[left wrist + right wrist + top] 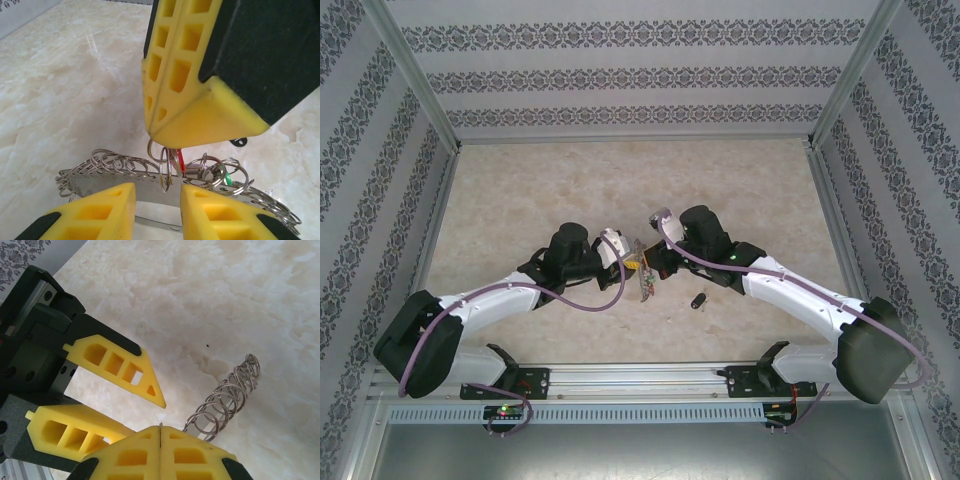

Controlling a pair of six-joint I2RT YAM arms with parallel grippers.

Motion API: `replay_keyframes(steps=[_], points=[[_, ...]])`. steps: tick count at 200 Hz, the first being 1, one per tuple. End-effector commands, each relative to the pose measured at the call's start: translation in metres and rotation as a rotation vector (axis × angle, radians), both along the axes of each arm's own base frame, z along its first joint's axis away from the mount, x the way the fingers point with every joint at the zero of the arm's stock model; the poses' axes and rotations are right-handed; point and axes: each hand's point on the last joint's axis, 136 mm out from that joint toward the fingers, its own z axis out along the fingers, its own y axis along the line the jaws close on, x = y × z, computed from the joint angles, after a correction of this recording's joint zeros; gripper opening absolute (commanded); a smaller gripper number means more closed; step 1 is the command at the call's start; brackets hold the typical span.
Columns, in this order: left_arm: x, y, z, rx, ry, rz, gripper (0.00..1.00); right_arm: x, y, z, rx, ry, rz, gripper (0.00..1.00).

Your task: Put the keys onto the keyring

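The keyring (107,165), a thin metal band strung with several small split rings, hangs well above the table between both grippers. My right gripper (160,430) is shut, with a sliver of the keyring's metal pinched at its tips. It comes down from above in the left wrist view (162,140). A key with a red head (180,159) dangles among the rings right under those tips. My left gripper (158,192) stands open, the band crossing just beyond its fingertips. A black-headed key (698,299) lies on the table to the right of both grippers.
The marble-look table (520,200) is walled on three sides by patterned panels. A bit of green (227,177) shows among the rings. Both arms meet at the table's middle, with the aluminium rail (640,380) at the near edge.
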Motion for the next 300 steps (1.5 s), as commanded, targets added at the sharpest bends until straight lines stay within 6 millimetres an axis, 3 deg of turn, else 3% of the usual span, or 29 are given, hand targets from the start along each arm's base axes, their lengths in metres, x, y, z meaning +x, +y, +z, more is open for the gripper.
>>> replay_keyframes(steps=[1, 60, 144, 174, 200, 225, 258, 300], points=[[-0.001, -0.007, 0.005, 0.003, -0.007, -0.04, 0.3, 0.0, 0.011, 0.025, 0.048, -0.061, 0.047, 0.0], [0.006, -0.008, 0.004, 0.013, -0.015, -0.018, 0.23, -0.005, 0.015, 0.026, 0.053, -0.053, 0.076, 0.0], [0.006, -0.011, 0.006, 0.017, -0.021, -0.036, 0.24, -0.01, 0.019, 0.026, 0.057, -0.044, 0.109, 0.0], [0.007, -0.011, 0.008, 0.014, -0.026, -0.036, 0.17, -0.01, 0.02, 0.026, 0.055, -0.042, 0.112, 0.0], [0.007, -0.011, 0.008, 0.017, -0.03, -0.04, 0.01, -0.011, 0.019, 0.021, 0.046, -0.032, 0.109, 0.0], [0.006, -0.01, 0.008, 0.015, -0.034, -0.035, 0.0, -0.007, 0.012, 0.014, 0.018, -0.036, 0.068, 0.0], [0.008, -0.007, 0.006, -0.022, -0.04, 0.003, 0.0, 0.01, -0.014, -0.009, -0.018, 0.008, -0.069, 0.0], [0.016, -0.003, -0.002, -0.069, -0.037, 0.08, 0.0, 0.019, -0.026, -0.023, -0.022, 0.041, -0.164, 0.0]])
